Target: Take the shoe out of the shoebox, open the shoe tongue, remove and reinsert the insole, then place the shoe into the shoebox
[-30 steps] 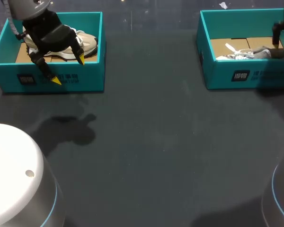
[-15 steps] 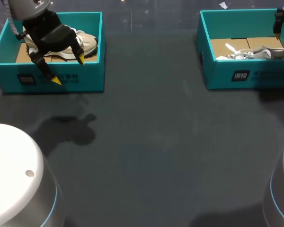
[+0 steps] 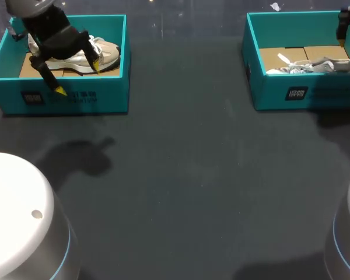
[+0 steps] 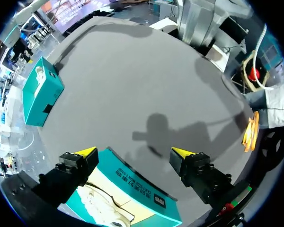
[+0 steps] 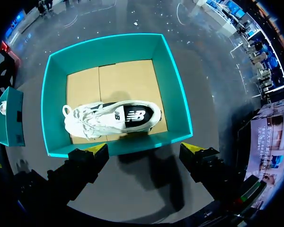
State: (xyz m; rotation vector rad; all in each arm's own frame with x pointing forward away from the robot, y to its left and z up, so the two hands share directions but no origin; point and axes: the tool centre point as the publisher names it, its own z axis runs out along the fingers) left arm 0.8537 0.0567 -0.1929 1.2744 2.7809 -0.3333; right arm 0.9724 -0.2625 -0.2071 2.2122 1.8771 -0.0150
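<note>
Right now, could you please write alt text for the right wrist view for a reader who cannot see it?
A white shoe lies on the cardboard floor of an open teal shoebox, close to the wall nearest the right pincer. The pincer is open, its yellow tips spread near that wall, holding nothing.

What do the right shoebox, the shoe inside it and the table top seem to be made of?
Right shoebox: likely cardboard, matte teal walls; its bare floor is brown with flap seams.
Shoe: probably white textile or mesh, with laces and a dark insole.
Table top: dark grey matte covering, perhaps cloth or rubber; no shine.
</note>
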